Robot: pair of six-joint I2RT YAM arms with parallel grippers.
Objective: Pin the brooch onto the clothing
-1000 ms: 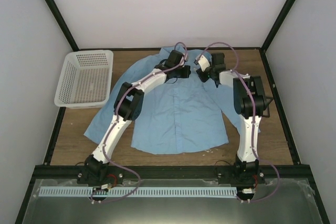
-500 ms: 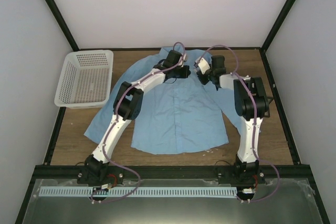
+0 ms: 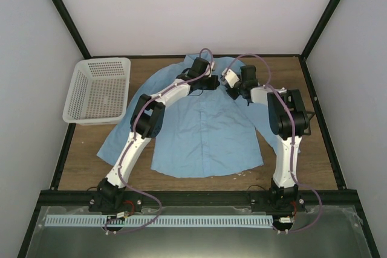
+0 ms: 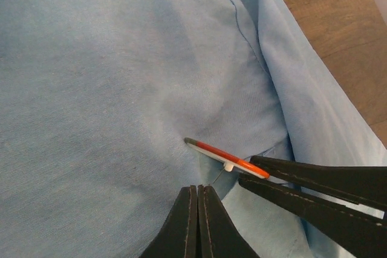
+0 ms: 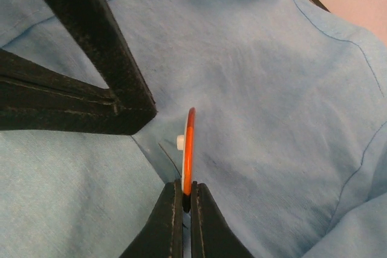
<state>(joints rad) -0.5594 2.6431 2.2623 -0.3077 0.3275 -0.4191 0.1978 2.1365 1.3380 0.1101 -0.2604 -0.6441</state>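
Brooch (image 4: 227, 156): held edge-on at the far chest of the shirt (image 3: 205, 131), just near of the collar.
Right gripper (image 5: 187, 200): clamped on the brooch rim.
Left gripper (image 4: 198, 194): clenched at a fold beside the brooch; pinched cloth cannot be told.
Next move: the fold should be held taut and the brooch driven shallowly through it.

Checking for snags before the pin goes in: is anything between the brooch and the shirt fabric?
Nothing visible. The right tool holds the brooch on edge close to the light blue shirt, with only bare cloth beside it. The left tool is shut and sits off to one side, not between them.
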